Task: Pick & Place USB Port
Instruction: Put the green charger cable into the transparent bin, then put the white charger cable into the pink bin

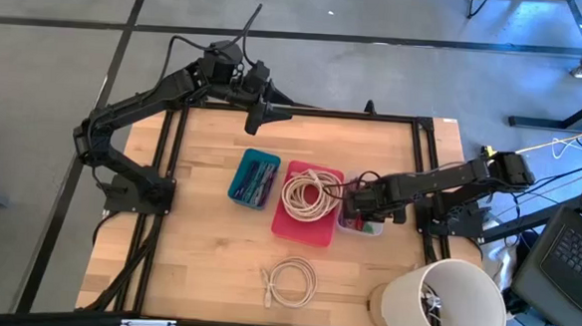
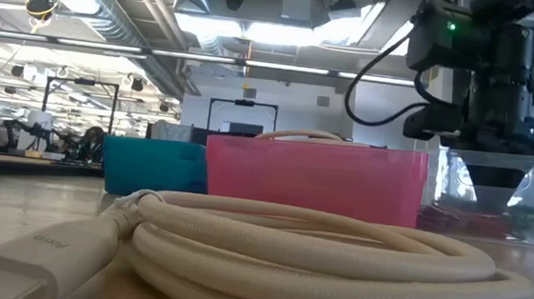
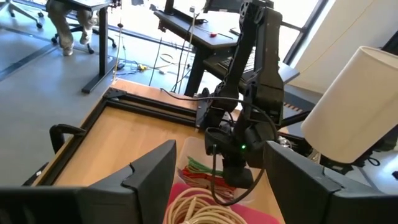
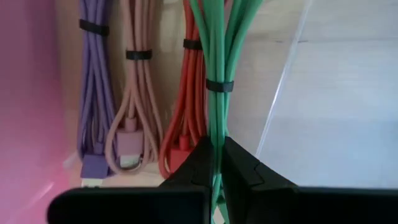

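Observation:
My right gripper (image 4: 216, 155) stands over the clear bin (image 1: 359, 227) at the table's right and points down, shut on a green USB cable bundle (image 4: 214, 62) tied with a black band. Purple, pink and red cable bundles (image 4: 134, 93) lie side by side on the bin's floor. My left gripper (image 3: 214, 180) is open with nothing between its fingers, held high near the table's far edge (image 1: 253, 119). My right gripper pinches the green bundle's strands (image 4: 216, 144) between its two fingers, coming from above and pointing down. The bundle runs on below the fingers into the clear bin, beside the red bundle. Whether its lower end rests on the bin's floor, I cannot tell.
A pink bin (image 1: 317, 234) with a coiled cream cable (image 1: 305, 194) and a blue bin (image 1: 254, 178) stand left of the clear bin. Another cream cable coil (image 1: 290, 281) lies near the front edge. A white cylinder (image 1: 443, 306) stands at the front right corner.

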`<state>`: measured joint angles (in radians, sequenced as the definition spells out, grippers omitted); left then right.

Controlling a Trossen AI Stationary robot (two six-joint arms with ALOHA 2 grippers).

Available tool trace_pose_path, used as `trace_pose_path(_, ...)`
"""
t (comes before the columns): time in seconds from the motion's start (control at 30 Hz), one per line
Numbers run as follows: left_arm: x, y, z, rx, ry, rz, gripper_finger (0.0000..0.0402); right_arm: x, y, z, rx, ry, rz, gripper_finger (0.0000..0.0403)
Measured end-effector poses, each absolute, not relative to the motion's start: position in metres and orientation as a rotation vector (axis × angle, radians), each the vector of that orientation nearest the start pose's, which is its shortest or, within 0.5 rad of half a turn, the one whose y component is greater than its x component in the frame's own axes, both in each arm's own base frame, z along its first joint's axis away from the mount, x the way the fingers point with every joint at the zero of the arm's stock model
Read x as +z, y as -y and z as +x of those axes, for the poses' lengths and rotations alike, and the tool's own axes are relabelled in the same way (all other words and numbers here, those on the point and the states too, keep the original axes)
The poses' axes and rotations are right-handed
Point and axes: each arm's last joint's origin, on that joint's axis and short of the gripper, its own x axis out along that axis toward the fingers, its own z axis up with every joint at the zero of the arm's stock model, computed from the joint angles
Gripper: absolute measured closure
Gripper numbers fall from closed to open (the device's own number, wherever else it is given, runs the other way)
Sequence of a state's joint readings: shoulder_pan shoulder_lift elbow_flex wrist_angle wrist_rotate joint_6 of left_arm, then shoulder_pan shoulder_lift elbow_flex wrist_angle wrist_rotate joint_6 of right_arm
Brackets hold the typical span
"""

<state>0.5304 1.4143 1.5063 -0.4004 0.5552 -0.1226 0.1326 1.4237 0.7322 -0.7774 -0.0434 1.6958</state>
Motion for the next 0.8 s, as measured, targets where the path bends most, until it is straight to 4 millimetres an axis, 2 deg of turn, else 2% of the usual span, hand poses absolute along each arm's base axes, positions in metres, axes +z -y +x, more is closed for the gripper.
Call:
trace_pose_path(0.27, 0.418, -0.141, 0.271, -0.006, -0.266, -0.301, 0.0167, 0.152, -0.030, 0.214, -1.097, -1.171, 1.292, 0.0389)
trace_pose_path(0.53, 0.418, -0.141, 0.271, -0.006, -0.266, -0.302, 0.0167, 0.167, -0.028, 0.218, -1.156, -1.124, 1.218, 0.0293)
trace_pose_path(0.8, 0.418, -0.141, 0.271, -0.005, -0.266, -0.302, 0.0167, 0.190, -0.028, 0.221, -1.180, -1.158, 1.110, 0.0231)
